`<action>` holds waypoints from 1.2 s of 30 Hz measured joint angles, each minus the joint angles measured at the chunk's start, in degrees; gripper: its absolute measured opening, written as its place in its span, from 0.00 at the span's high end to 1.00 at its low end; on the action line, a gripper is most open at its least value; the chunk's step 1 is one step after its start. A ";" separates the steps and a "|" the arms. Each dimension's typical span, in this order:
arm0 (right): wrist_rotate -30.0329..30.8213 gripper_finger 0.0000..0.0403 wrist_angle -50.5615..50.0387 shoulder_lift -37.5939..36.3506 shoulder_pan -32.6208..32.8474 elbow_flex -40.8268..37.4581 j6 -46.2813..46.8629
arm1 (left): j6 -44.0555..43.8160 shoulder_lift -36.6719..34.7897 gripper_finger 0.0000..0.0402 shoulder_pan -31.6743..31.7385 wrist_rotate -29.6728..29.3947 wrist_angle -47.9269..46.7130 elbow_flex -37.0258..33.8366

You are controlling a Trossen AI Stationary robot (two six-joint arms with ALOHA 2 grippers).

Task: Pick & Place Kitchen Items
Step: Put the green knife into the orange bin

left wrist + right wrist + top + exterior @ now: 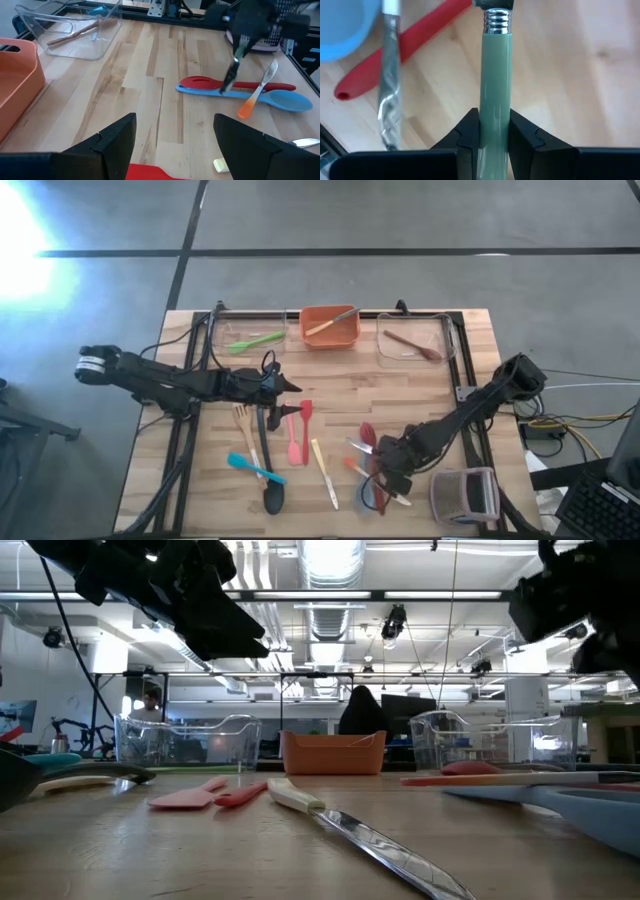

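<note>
Sorting is partly done: three utensils already lie in the bins at twelve o'clock, roughly ten more on the wooden table (pixel 420 395). Our right gripper (pixel 494 131) clasps a pale-green, metal-collared utensil handle (pixel 494 85) at five o'clock (left gripper (pixel 172 131) spread, empty).

Bare wood table (pixel 180 360): open lane between the bins and the utensils. Obstacles: orange bin (pixel 330 327) at back centre, red spatula (pixel 306 418) mid-table.
</note>
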 joint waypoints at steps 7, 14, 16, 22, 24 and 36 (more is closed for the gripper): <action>6.11 0.86 -13.18 -4.63 -4.07 4.82 -4.19 | 0.00 0.00 0.33 0.00 0.05 0.02 0.01; 13.49 0.86 -26.96 -5.96 -12.18 12.09 -14.27 | 0.00 0.00 0.33 -0.01 0.24 0.03 0.01; 15.83 0.86 -29.79 -5.96 -15.13 14.25 -17.66 | 0.00 0.00 0.33 0.01 0.24 0.03 0.00; 20.90 0.86 -33.61 -5.96 -24.68 19.60 -27.92 | 0.05 0.00 0.33 0.01 0.22 0.03 0.00; 21.09 0.86 -33.62 -5.96 -27.82 20.72 -31.07 | 0.05 0.00 0.33 0.00 0.20 0.02 0.01; 22.49 0.86 -33.16 -5.76 -43.88 23.77 -46.35 | 0.04 0.00 0.33 -0.01 -0.07 0.03 0.00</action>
